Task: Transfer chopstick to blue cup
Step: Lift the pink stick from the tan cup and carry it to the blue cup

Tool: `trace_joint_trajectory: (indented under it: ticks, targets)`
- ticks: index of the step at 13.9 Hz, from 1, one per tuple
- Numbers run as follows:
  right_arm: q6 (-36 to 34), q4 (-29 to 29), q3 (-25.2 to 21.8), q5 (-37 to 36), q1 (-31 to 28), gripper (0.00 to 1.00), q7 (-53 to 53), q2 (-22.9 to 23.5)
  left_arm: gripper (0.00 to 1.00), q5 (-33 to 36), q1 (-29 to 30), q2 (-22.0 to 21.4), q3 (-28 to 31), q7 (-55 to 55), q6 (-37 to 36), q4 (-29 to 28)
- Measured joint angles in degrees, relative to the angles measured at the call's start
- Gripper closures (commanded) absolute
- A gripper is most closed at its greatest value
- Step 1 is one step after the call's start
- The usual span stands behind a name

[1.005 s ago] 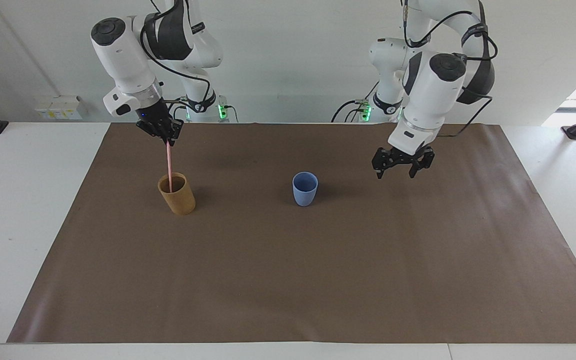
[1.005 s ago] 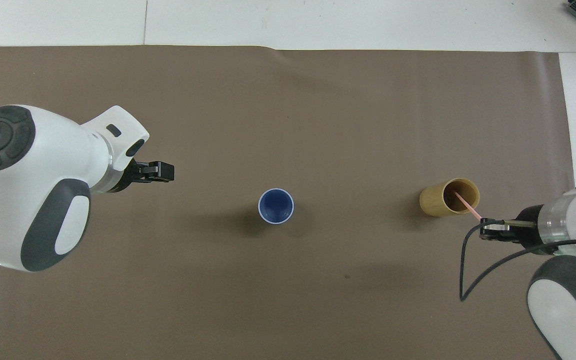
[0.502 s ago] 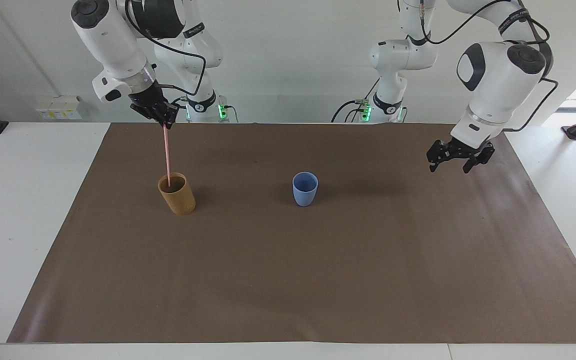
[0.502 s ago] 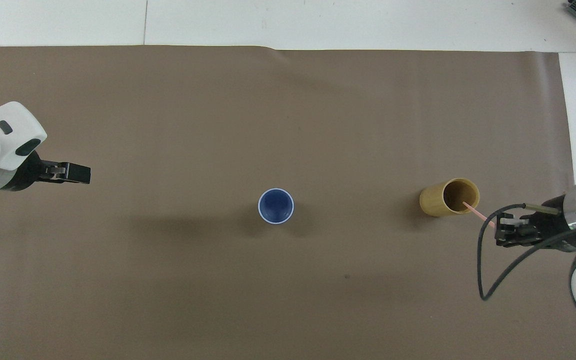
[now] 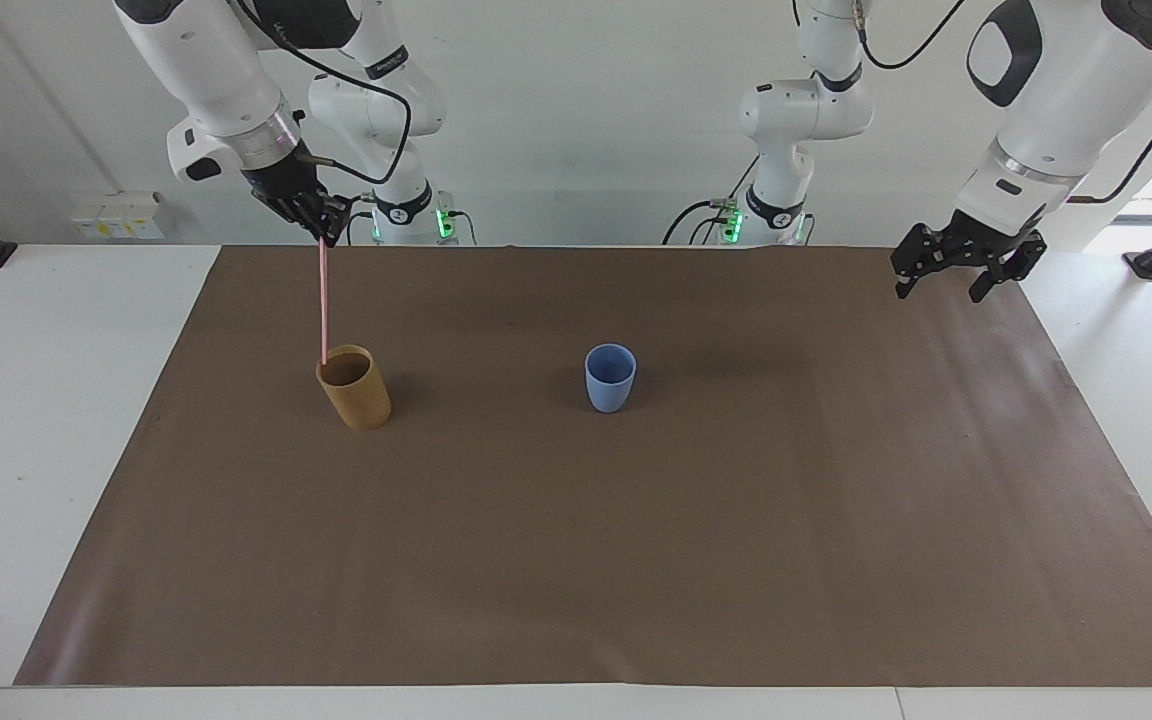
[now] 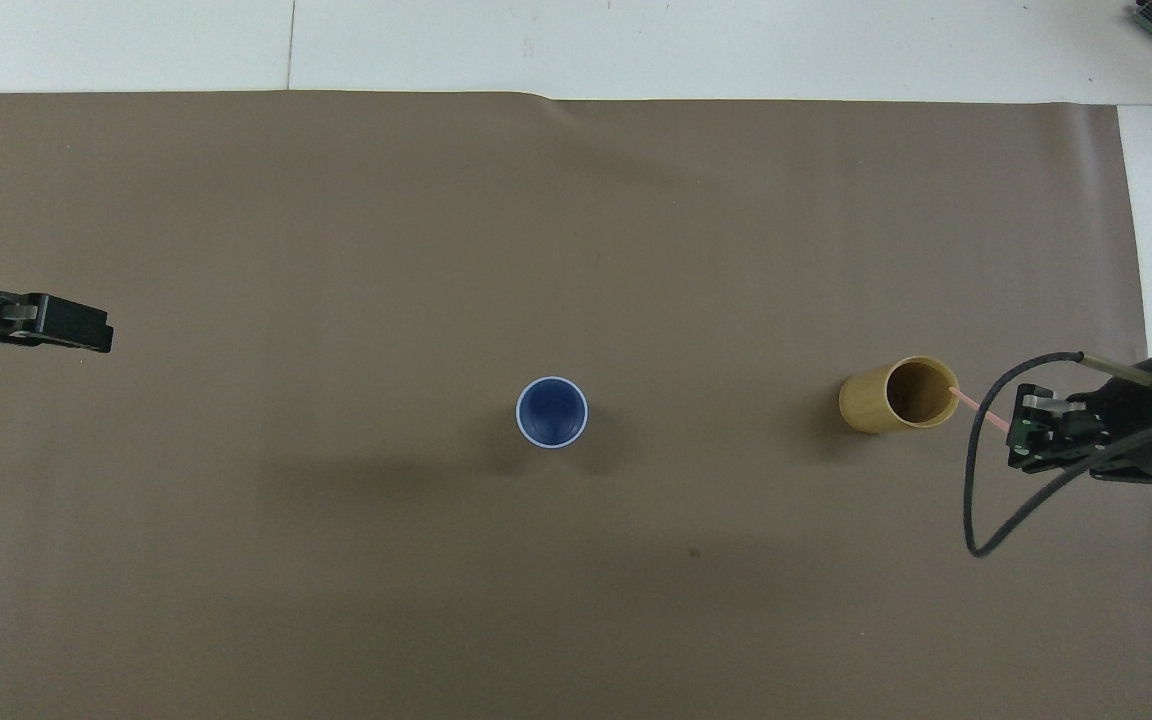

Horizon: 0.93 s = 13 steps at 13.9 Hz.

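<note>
My right gripper point(image 5: 324, 232) has its jaws clamped on the top end of the chopstick point(image 5: 323, 300), a thin, straight, pale pink stick hanging nearly upright over the desk point(image 5: 56, 400) toward the right arm's end. Its lower tip sits level with the rim of the tan cup point(image 5: 354, 386), at the edge nearest the right arm's end; I cannot tell whether the tip touches the rim. The overhead view shows the stick point(image 6: 976, 408) slanting from the gripper point(image 6: 1021, 435) to that same rim point(image 6: 898, 395). The tan cup is a plain, matte cylinder and stands upright. The blue cup point(image 5: 610, 377), small, handleless, matte light blue and tapering to a rounded base, stands upright near the middle of the brown paper sheet point(image 5: 576, 560), well apart from the tan cup. My left gripper point(image 5: 965, 270) is moving away with jaws spread wide and holding nothing, over the sheet's edge at the left arm's end.
</note>
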Motion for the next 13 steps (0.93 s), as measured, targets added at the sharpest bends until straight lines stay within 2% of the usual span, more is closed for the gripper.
trace_joint_trajectory:
  ticks: [3, 6, 8, 10, 13]
  targets:
    - [-0.7, 1.0, 1.2, 5.8, 0.0, 1.00, 11.9, 0.0, 0.00, 0.0, 0.0, 0.0, 0.0, 0.0, -1.5, 0.8]
    - [0.3, 1.1, 2.4, 15.3, 0.2, 1.00, 27.7, 0.0, 0.00, 0.0, 0.0, 0.0, 0.1, 0.0, -1.5, 0.8]
    - [4.7, 1.1, 4.5, 18.1, 2.2, 1.00, 37.7, 0.2, 0.00, 0.0, 0.0, -0.1, 0.1, -0.1, -1.6, 0.9]
    - [10.0, 1.1, 5.7, 19.7, 7.1, 1.00, 47.4, 0.9, 0.00, 0.0, 0.0, -0.4, 0.2, -0.1, -3.4, 2.4]
    - [15.9, 1.1, 6.6, 27.1, 11.0, 1.00, 53.4, 3.3, 0.00, 0.0, 0.0, -0.6, 0.3, -0.1, -9.2, 6.2]
